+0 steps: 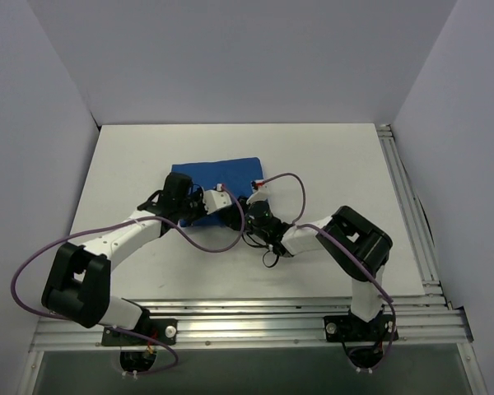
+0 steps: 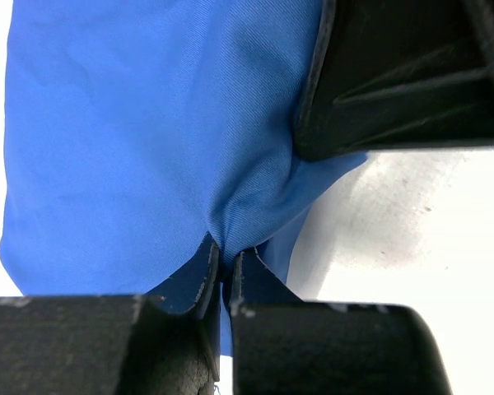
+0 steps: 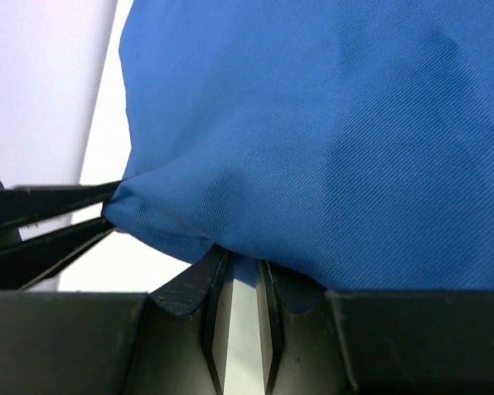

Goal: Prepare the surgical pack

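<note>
The surgical pack (image 1: 218,173) is a folded royal-blue cloth parcel lying mid-table; its contents are hidden inside. My left gripper (image 1: 229,207) is at the parcel's near edge. In the left wrist view it (image 2: 226,255) is shut on a pinched fold of the blue cloth (image 2: 148,123). My right gripper (image 1: 255,210) meets the same edge from the right. Its jaws (image 3: 243,263) stand only a sliver apart, their tips tucked into the bunched cloth (image 3: 329,123) and gripping its edge. Each wrist view shows the other gripper's black fingers (image 2: 412,74) (image 3: 41,222) close by.
White table (image 1: 329,164) all round the parcel, with grey walls behind and at the sides. An aluminium rail (image 1: 407,206) runs along the right edge and another along the near edge. Purple cables (image 1: 206,243) loop off both arms near the grippers.
</note>
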Motion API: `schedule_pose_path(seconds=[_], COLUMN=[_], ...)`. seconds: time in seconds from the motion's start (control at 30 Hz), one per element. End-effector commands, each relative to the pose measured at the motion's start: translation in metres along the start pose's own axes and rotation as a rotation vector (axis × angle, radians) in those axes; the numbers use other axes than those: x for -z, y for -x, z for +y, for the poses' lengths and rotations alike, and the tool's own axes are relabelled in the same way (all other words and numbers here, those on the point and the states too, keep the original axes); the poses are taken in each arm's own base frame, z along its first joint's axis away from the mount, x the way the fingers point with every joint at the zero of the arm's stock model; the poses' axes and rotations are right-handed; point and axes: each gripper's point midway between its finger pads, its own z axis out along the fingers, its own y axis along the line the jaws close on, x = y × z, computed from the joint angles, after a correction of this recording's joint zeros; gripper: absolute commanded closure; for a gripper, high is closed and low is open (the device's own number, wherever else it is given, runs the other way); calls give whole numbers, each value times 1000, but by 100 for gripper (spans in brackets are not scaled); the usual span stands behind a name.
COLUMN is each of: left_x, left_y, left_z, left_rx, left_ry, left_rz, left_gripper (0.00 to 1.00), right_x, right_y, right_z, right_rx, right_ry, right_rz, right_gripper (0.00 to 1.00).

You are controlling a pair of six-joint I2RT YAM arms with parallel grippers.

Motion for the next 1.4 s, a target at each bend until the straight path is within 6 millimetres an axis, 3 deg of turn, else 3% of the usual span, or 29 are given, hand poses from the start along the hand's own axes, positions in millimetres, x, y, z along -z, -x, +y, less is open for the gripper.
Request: schedule_pose_path(seconds=[0.0,0.13,0.23,0.47,0.73,1.03,1.2,1.37], left_x=[21,21,20,19,15,20,21,18], left_y=[63,68,70,79,80,78,70,61], left_z=[36,39,36,36,27,19,13,7], left_rx=[12,27,25,15,-1,-29,-44,-63], left_ry=[90,105,83,74,21,-31,-55,-72], left_rz=[-201,-226,-241,-273,-283,-261,-229,-203], left_gripper=[98,98,98,98,98,98,98,98], right_x=[-19,-22,-23,-47,-51,-61,-57,-58], right_y=[34,27,33,37,46,66,78,89], right_z=[7,-2,-4,19,13,-14,-47,-59], right_rx=[-88,-147,-178,-238,-308,-366,-357,-432], right_ry=[0,-14,-7,97,106,62,-77,-52], right_rz=[-138,-136,-185,-211,-294,-407,-488,-524], right_gripper=[87,87,87,86,87,87,84,84])
